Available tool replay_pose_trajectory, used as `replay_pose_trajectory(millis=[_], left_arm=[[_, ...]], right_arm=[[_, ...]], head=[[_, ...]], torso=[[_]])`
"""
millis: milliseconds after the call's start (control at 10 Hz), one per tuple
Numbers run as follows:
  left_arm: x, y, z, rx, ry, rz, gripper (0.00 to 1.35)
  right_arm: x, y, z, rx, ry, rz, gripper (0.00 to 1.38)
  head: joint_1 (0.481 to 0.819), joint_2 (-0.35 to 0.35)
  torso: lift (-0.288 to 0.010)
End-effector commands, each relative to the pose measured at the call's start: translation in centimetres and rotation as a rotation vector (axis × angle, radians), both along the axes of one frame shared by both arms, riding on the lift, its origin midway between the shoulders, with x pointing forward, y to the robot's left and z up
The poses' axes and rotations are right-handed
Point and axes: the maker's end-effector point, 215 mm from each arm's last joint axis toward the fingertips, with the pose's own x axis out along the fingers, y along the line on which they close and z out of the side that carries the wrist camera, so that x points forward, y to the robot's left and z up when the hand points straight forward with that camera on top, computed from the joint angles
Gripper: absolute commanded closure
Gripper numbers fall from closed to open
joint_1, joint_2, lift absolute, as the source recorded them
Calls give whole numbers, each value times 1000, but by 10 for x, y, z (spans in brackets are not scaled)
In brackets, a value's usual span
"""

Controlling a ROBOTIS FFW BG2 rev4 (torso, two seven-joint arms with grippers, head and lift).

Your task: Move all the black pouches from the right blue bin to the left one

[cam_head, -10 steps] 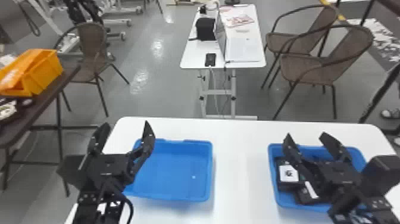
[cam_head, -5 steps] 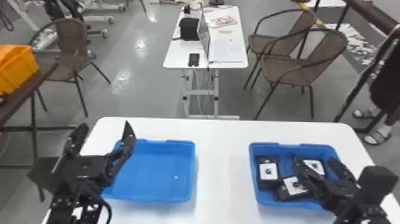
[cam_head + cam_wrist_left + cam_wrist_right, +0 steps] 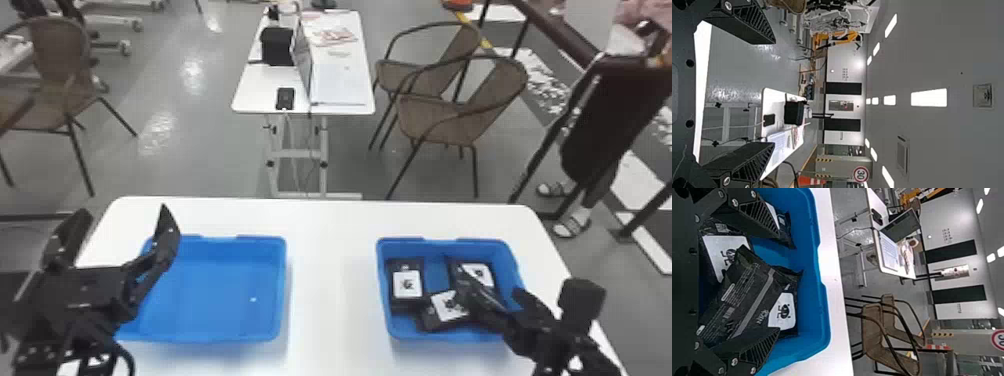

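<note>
The black pouches look soft and fairly light, with slick, crinkly film that could slide under a careless pinch; nothing about them seems brittle. The top pouch (image 3: 746, 297), lying printed side up across the others, looks plump enough to take across its middle, one finger on each long side. Its flat sealed ends would probably fold or slip, and a neighbor's edge could get caught in the pinch.

That pouch is in the right bin (image 3: 435, 250), between the fingers of the right claw (image 3: 777, 282), which are spread wide and grip nothing. Whether either finger touches it, one cannot tell. Of the pouches with white labels, one (image 3: 407, 285) lies at the bin's left side, another (image 3: 450, 306) nearer the middle, and a third (image 3: 479, 274) on the far right. The left claw (image 3: 125, 211) is wide too, without a load, by the left bin (image 3: 215, 295).
</note>
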Motion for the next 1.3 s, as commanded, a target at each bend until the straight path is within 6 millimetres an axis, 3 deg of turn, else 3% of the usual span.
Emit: replay_pose_trajectory(millis=[0, 200, 700, 900, 1000, 1100, 1200], left_arm=[[0, -1, 0, 1, 0, -3, 99], [0, -1, -1, 0, 3, -3, 99], [0, -1, -1, 2, 2, -2, 101], [0, 0, -1, 3, 3, 0, 99], [-1, 0, -2, 2, 5, 0, 101], [-1, -1, -2, 3, 6, 0, 101], [-1, -1, -2, 3, 5, 0, 99]], right_arm=[[5, -2, -22, 23, 58, 28, 182], [1, -5, -43, -9, 157, 47, 185], [8, -21, -63, -49, 307, 87, 180], [-3, -23, -79, -54, 360, 85, 185], [-11, -25, -91, -48, 402, 78, 335], [-15, -23, -97, -26, 413, 79, 851], [-14, -18, -97, 7, 404, 74, 976]], head=[[695, -79], [695, -81], [695, -99], [695, -105], [695, -106], [695, -109], [695, -111]], torso=[[10], [10], [10], [10], [10], [10], [10]])
